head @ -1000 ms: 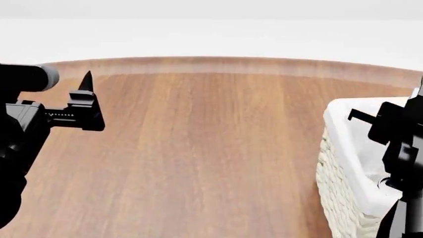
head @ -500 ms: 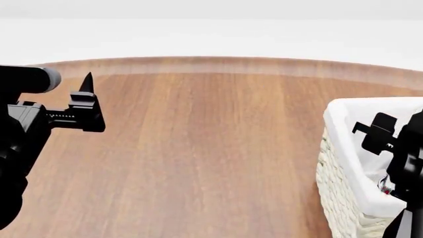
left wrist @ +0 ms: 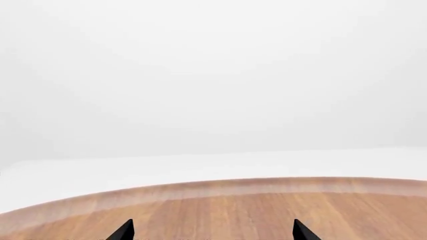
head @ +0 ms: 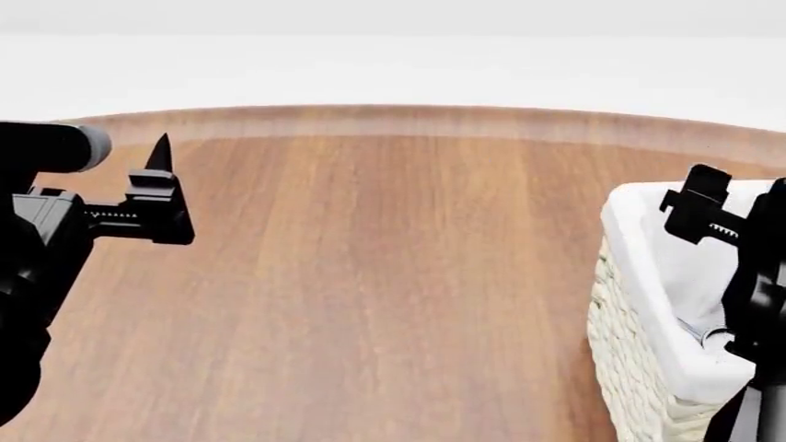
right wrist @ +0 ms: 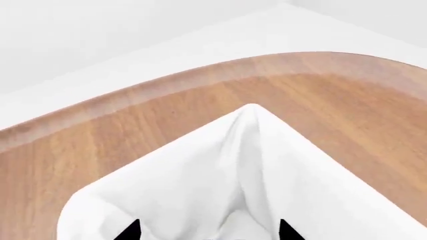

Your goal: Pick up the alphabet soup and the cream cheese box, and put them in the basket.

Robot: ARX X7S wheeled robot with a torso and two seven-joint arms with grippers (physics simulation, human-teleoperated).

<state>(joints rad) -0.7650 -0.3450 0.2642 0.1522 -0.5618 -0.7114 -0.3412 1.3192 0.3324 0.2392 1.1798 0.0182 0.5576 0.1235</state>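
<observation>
While the wooden worktop (head: 368, 276) fills most of the head view, the basket (head: 627, 368) sits at its lower right edge, white lining folded over the rim. Over the basket's open top hangs the right gripper (right wrist: 207, 231), fingers (right wrist: 130, 231) spread and holding nothing (only the tips show). At the left edge the left gripper (left wrist: 210, 231) hovers above bare wood, fingers (left wrist: 123, 231) likewise parted, empty. Neither soup nor cream cheese box can be made out.

The head camera looks down across the table (head: 368, 276), with the basket (head: 632, 276) at the frame's right edge. The right wrist camera hangs close above that basket's corner; the left wrist camera faces the table's far edge.
</observation>
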